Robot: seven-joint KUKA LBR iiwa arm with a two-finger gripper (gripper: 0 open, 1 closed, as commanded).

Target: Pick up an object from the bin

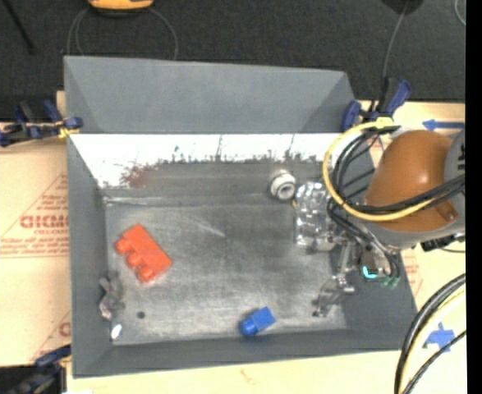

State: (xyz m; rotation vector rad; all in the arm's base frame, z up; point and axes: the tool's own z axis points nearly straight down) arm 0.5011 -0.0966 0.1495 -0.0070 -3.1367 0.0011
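My gripper (pixel 329 296) hangs low over the bin's right front floor, open, with nothing between its fingers. The nearest loose thing is a small blue block (pixel 258 322), lying to its left by the front wall. A clear, glassy plastic thing (pixel 309 213) lies just behind the gripper, near the right wall. Beyond that, a small white and grey round piece (pixel 282 187) rests against the back wall.
An orange toy brick (pixel 143 254) lies at the left of the bin. A small grey figure-like thing (pixel 108 296) sits in the left front corner, with a tiny white bit (pixel 117 332) below it. The arm, with its orange dome and cables, overhangs the right wall.
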